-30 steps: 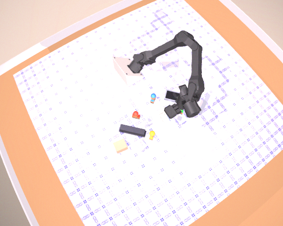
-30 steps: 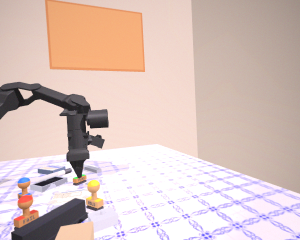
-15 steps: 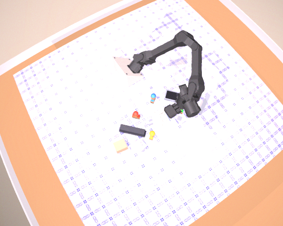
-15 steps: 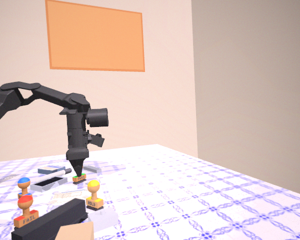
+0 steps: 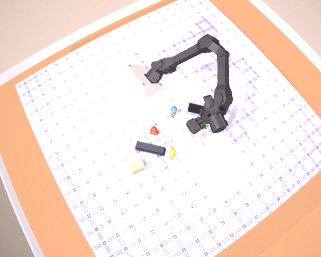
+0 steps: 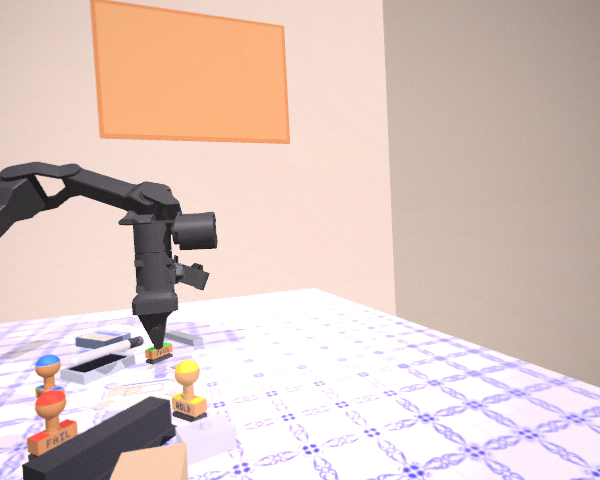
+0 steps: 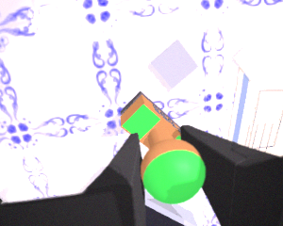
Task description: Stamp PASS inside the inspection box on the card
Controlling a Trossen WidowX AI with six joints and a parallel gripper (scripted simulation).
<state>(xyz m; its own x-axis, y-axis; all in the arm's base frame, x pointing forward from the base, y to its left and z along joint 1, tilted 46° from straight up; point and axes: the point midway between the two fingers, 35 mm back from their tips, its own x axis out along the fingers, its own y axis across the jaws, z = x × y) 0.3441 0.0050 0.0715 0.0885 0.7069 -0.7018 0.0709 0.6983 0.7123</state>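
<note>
Top view: the arm bends over the desk and hides most of the PASS stamp; a sliver of green shows beside the wrist.
Ink pad, top view: black, in a pale case, partly under the arm, close to the PASS stamp.
Room, top view: blue-topped stamp, FAIL stamp and HOLD stamp stand apart from the grasp; desk edges lie well away.
Exterior view: tool points straight down over the PASS stamp, whose block looks upright and low at the desk surface; whether it has lifted cannot be told.
Neighbours, exterior view: pen lies behind the pad case, a likely snag on a low sideways move; a lift before travel seems prudent.
Wrist view: tool is closed on the PASS stamp's handle, green knob between the fingers.
Card, wrist view: its printed part shows at the right edge; the inspection box cannot be made out.
Progress, judged: grasp made; inking, one print and return to the desk appear left.
</note>
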